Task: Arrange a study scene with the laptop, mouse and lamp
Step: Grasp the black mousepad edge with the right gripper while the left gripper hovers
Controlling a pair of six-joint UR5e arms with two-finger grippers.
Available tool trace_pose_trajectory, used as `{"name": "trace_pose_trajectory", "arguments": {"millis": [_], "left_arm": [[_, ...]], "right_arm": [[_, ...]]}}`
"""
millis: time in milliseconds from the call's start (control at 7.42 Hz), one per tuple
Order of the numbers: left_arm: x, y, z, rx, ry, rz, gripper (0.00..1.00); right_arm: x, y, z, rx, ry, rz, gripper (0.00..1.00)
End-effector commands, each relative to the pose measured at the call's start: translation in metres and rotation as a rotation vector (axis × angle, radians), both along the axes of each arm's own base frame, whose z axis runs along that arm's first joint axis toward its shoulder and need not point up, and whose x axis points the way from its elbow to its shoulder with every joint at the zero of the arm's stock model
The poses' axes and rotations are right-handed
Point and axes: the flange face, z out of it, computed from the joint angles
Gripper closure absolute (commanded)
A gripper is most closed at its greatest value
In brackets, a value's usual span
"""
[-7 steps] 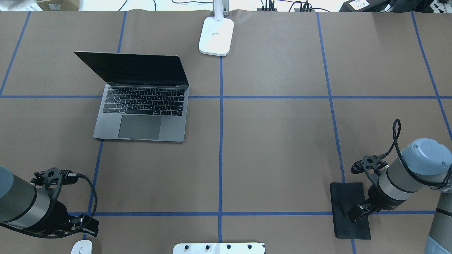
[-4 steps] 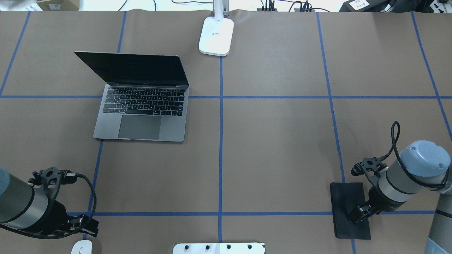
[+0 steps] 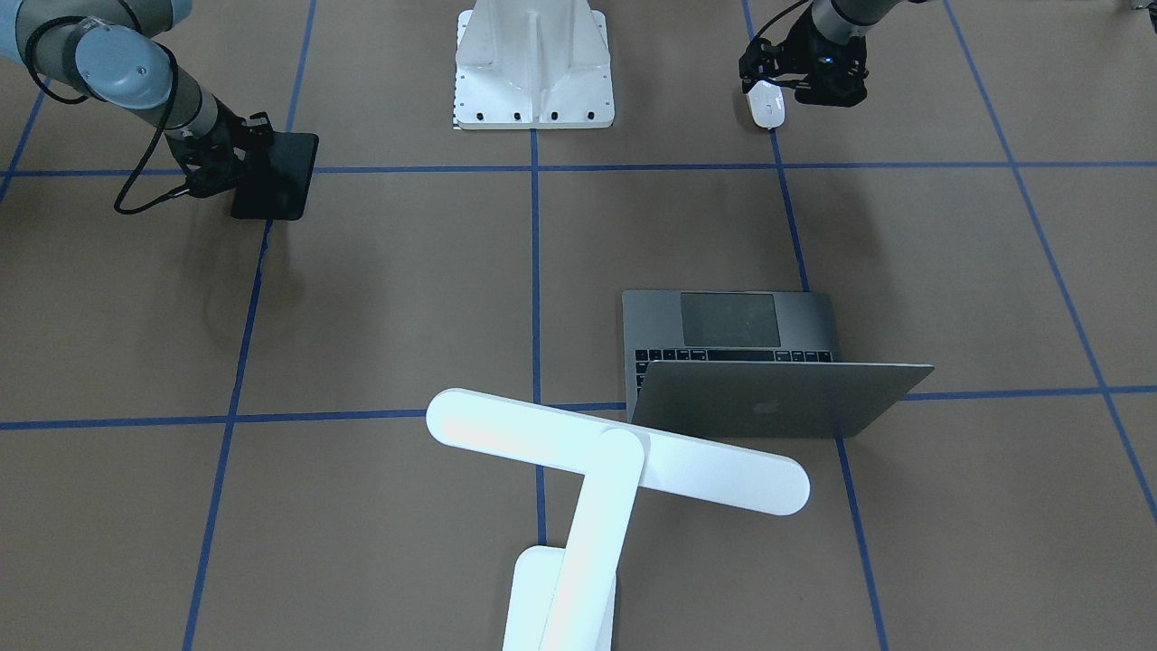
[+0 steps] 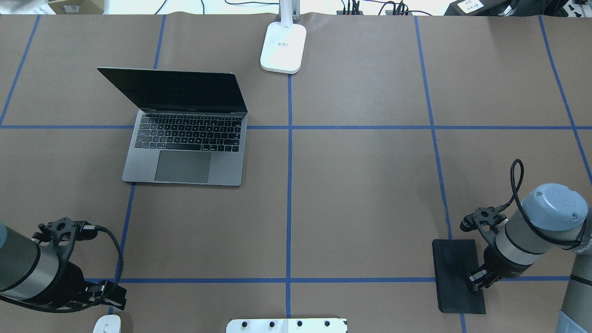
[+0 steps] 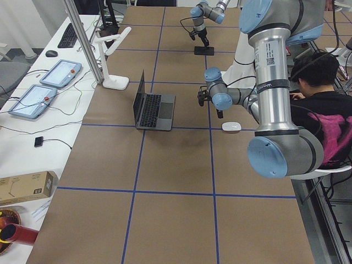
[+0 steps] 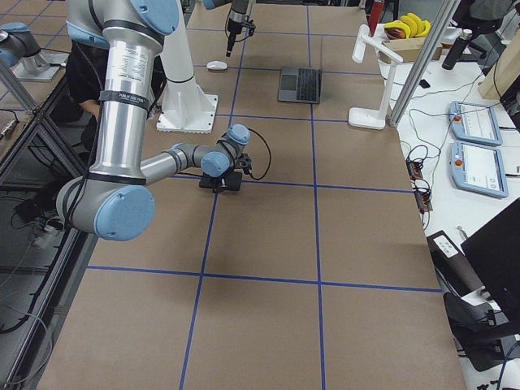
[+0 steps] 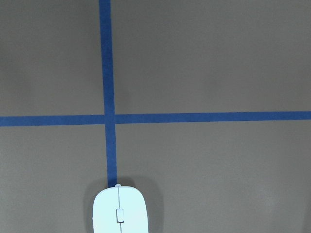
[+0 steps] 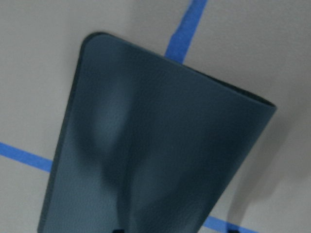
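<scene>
The laptop [image 4: 185, 138] stands open at the far left of the table, its lid [image 3: 777, 402] towards the front-facing camera. The lamp [image 3: 615, 449] stands at the far middle edge, its flat base [image 4: 283, 48] on the table. The white mouse [image 4: 107, 323] lies at the near left edge, low in the left wrist view [image 7: 120, 211]. My left gripper [image 4: 111, 298] hovers just beyond the mouse and looks open and empty. My right gripper [image 4: 476, 282] is low over a flat black pad [image 4: 458, 275], jaws apart, holding nothing. The pad fills the right wrist view [image 8: 146, 145].
The white flanged pedestal [image 3: 533, 63] of the robot base stands at the near middle edge. Blue tape lines [image 4: 289, 203] cross the brown table. A person [image 5: 324, 118] sits behind the robot in the left side view.
My right gripper has dropped lower onto the black pad and drawn slightly back. My left gripper has hardly moved. The laptop, lamp and mouse have not moved.
</scene>
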Motion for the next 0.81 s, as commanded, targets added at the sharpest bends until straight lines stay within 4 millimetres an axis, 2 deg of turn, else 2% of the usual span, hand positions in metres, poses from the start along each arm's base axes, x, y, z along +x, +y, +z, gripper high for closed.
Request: {"name": "trace_pose_trajectory", "arguments": {"millis": [0, 135, 404, 673], "left_arm": [[-0.001, 0.000, -0.001, 0.000, 0.001, -0.002, 0.05], [-0.001, 0.000, 0.000, 0.000, -0.001, -0.002, 0.05], [-0.002, -0.001, -0.002, 0.001, 0.004, -0.003, 0.06], [-0.004, -0.003, -0.003, 0.002, 0.005, -0.010, 0.06]], "right_arm": [[0.000, 0.000, -0.001, 0.000, 0.000, 0.000, 0.79], [0.001, -0.001, -0.001, 0.000, 0.000, 0.004, 0.80], [0.011, -0.008, -0.021, 0.015, -0.037, 0.026, 0.88], [0.022, -0.017, -0.038, 0.034, -0.065, 0.058, 0.90]]}}
